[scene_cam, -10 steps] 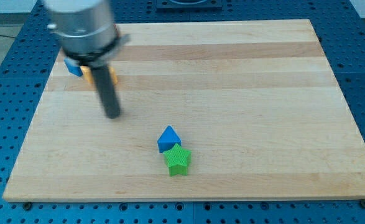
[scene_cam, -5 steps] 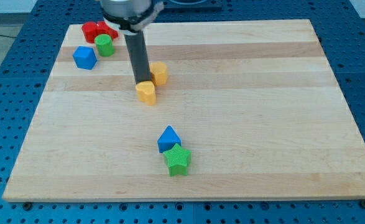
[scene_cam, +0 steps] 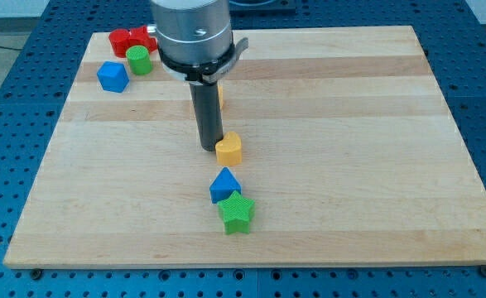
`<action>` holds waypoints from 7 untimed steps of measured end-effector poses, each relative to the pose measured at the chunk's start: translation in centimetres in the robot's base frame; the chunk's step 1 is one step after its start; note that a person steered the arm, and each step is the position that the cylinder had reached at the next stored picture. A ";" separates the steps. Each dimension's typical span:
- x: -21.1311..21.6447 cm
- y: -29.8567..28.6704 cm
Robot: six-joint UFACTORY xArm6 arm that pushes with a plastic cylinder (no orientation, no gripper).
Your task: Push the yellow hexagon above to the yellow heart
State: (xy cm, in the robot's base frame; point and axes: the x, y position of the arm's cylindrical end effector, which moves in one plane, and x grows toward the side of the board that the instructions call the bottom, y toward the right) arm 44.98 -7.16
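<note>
The yellow heart [scene_cam: 229, 148] lies near the board's middle. My tip [scene_cam: 209, 146] rests just left of it, touching or nearly touching its left side. The yellow hexagon [scene_cam: 219, 95] sits toward the view's top from the heart, mostly hidden behind my rod, with only a sliver showing at the rod's right edge.
A blue triangular block [scene_cam: 224, 184] and a green star [scene_cam: 237, 212] lie toward the view's bottom from the heart. At the top left are a blue cube [scene_cam: 112, 76], a green cylinder [scene_cam: 138, 60] and red blocks [scene_cam: 131, 39]. The board [scene_cam: 350, 165] is wooden.
The yellow heart has slid down and to the right, toward the blue triangular block. My tip followed it the same way. The hexagon stayed put and is now mostly behind the rod.
</note>
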 end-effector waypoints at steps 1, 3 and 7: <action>-4.5 -3.9; -11.5 -2.4; -11.0 -5.1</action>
